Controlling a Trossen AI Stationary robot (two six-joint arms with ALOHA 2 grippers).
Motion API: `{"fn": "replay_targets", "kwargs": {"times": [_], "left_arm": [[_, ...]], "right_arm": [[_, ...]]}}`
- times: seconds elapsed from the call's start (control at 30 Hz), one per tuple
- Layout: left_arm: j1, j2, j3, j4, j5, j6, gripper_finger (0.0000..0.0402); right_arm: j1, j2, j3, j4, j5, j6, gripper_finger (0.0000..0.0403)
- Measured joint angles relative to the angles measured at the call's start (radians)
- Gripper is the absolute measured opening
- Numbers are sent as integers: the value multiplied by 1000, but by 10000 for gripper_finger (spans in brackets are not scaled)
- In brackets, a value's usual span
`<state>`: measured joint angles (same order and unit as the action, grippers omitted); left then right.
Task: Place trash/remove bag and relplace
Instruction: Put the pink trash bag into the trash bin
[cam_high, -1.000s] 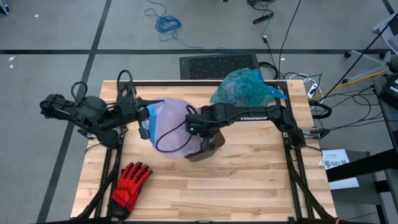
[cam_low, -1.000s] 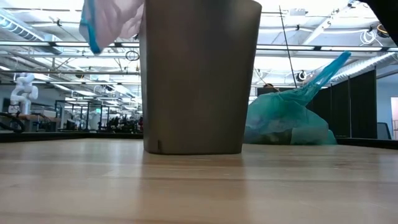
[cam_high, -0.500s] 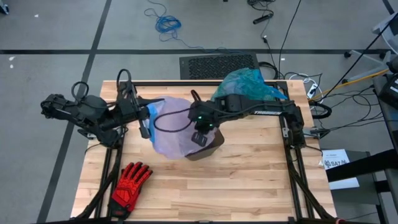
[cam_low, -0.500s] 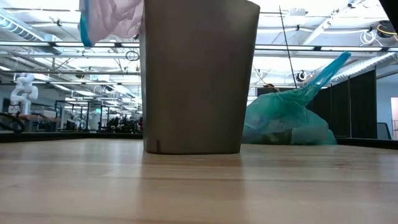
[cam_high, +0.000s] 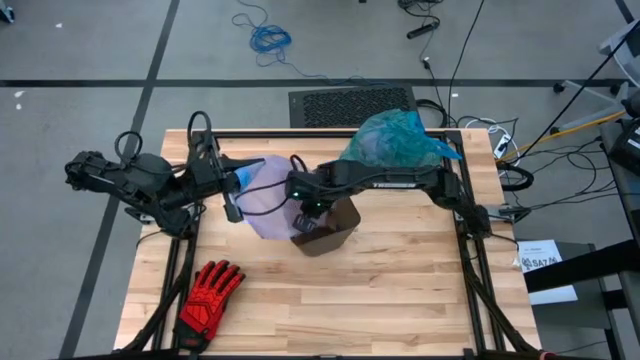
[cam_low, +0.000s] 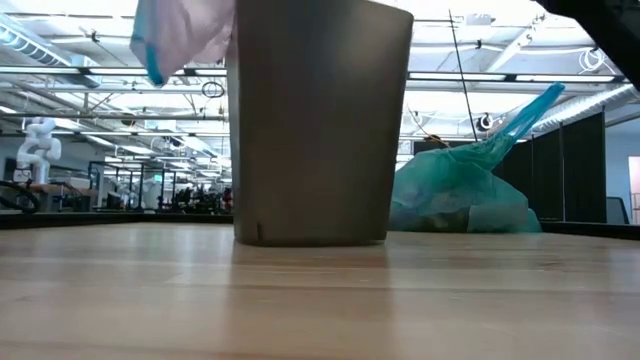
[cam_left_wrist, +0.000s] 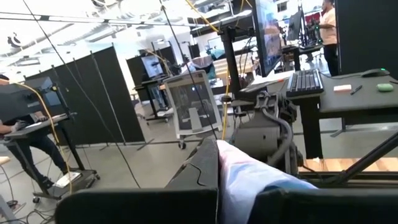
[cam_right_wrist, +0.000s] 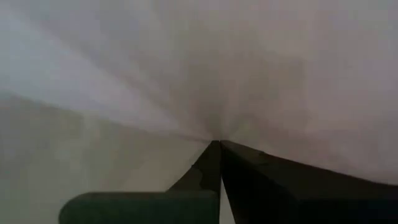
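Lilac bag (cam_high: 265, 190), thin, limp, slippery: left gripper (cam_high: 236, 192) and right gripper (cam_high: 300, 208) both pinch its film; best held at blue rim.

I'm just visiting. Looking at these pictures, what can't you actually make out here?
- Inside of the brown bin: high view, covered by the right arm and the lilac bag.
- Right gripper surroundings: right wrist view, filled by pale plastic pinched in its shut fingers.
- Contents of the teal bag: low view, only vague shapes through the plastic.
- Red glove: absent from the low view.
- Left gripper: shut on lilac plastic, its camera facing the room, with most of the table out of view.
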<state>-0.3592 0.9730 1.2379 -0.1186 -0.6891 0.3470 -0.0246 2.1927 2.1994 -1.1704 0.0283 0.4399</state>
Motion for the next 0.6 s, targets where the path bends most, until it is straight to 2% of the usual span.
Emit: {"fn": "replay_targets", "kwargs": {"times": [0.6], "left_arm": [[0,6,-2,-58,0,-51,0]], "right_arm": [[-1,100,-1,-40,0,6,0]]}}
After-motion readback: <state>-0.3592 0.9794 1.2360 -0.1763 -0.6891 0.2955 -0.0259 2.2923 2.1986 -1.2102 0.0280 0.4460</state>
